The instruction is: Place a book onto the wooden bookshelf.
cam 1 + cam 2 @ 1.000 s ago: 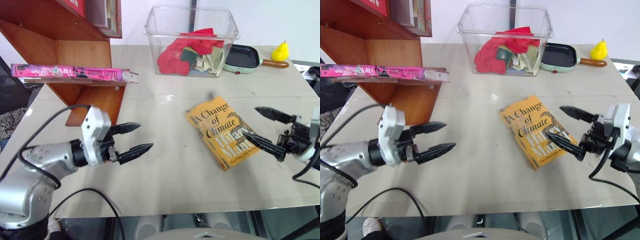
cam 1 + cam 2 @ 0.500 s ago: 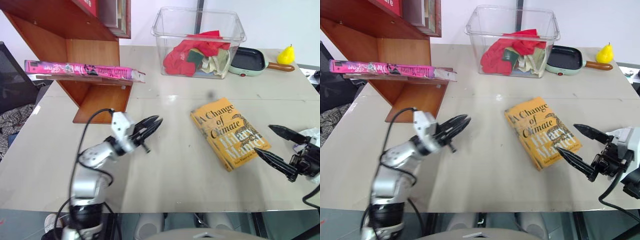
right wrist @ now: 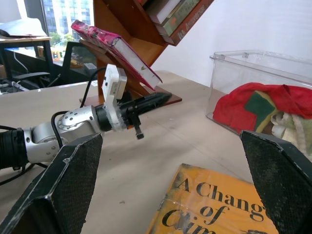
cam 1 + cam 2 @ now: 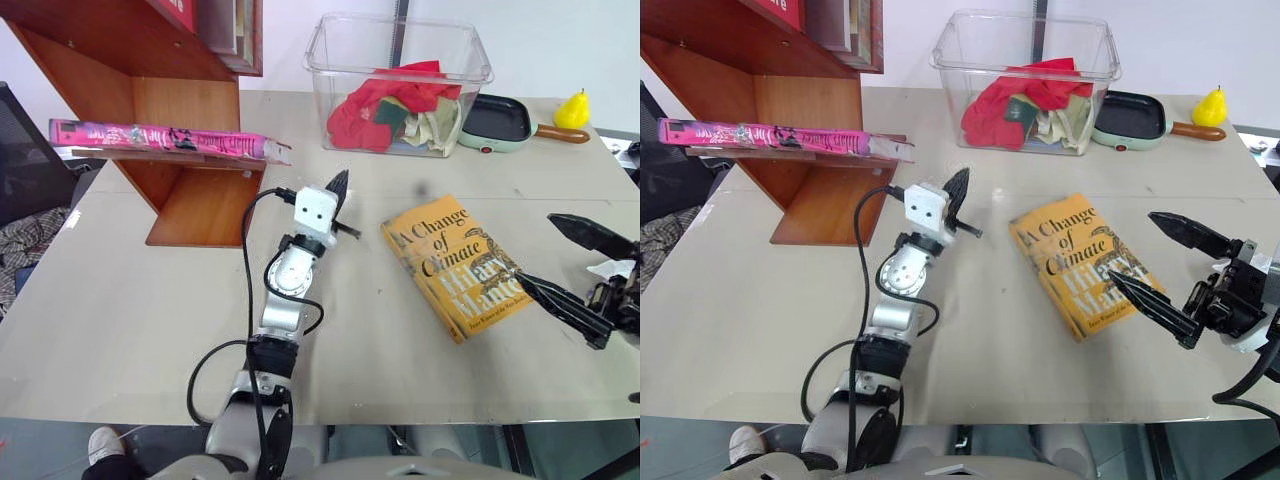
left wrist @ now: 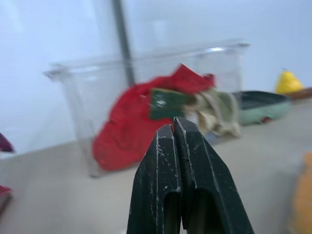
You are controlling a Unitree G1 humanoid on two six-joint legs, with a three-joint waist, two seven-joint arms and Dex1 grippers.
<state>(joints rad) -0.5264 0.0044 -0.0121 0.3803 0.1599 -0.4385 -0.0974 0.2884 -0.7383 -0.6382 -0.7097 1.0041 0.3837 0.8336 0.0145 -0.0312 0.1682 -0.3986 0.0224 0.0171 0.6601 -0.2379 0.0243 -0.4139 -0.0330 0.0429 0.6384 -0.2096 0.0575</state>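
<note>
The pink book (image 4: 160, 138) lies flat on a lower board of the reddish-brown wooden bookshelf (image 4: 190, 100) at the table's far left, one end jutting past the board's edge. My left gripper (image 4: 339, 183) is shut with nothing in it. It is raised over the table's middle, right of the shelf, and points toward the clear bin; its fingers (image 5: 165, 161) are pressed together in the left wrist view. My right gripper (image 4: 1130, 245) stands open at the table's right, by the near corner of an orange-yellow book, and holds nothing.
An orange-yellow book (image 4: 458, 265) lies flat right of centre. At the back stand a clear plastic bin (image 4: 330, 60) with red and other cloths, a small green pan (image 4: 500, 120) and a yellow pear (image 4: 572, 108). More books stand on the upper shelf (image 4: 235, 30).
My left gripper closed, and its arm swung from the near left up to the table's middle, now pointing at the bin. My right gripper rose slightly and stayed open.
</note>
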